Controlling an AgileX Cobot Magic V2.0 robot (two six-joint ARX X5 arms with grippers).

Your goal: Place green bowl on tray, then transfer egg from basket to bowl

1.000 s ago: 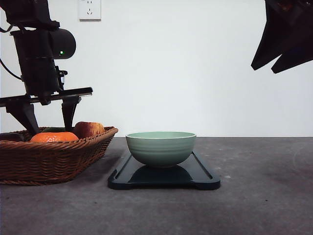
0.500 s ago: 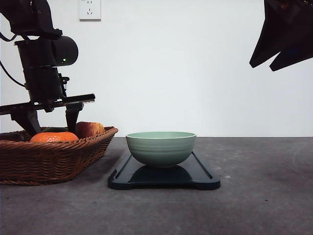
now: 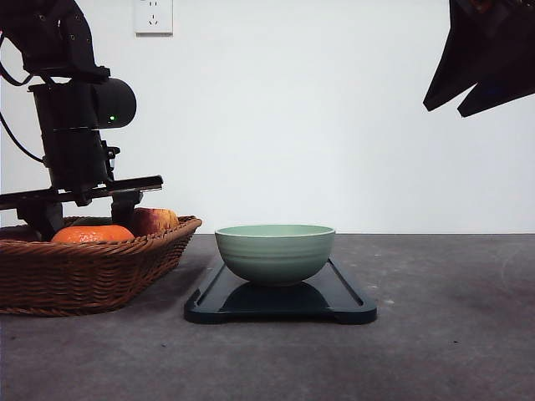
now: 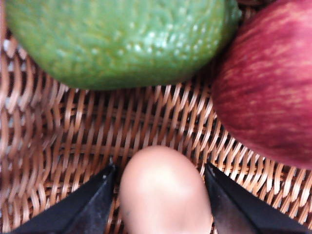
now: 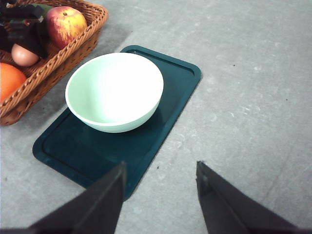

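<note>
Left end effector [image 4: 161,195] has dropped lower into basket [image 3: 92,267] vs before, fingers wide w/ egg [image 4: 165,192] between; right end effector [image 5: 158,195] wide

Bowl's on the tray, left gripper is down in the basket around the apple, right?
Not the apple: the left wrist view shows the left gripper open around the egg in the basket. The green bowl is on the tray.

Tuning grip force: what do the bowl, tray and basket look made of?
Green bowl: likely glazed ceramic, glossy with faint ridges. Tray: smooth dark teal, probably plastic or lacquered wood, slight sheen. Basket: woven wicker, visible brown strands.
</note>
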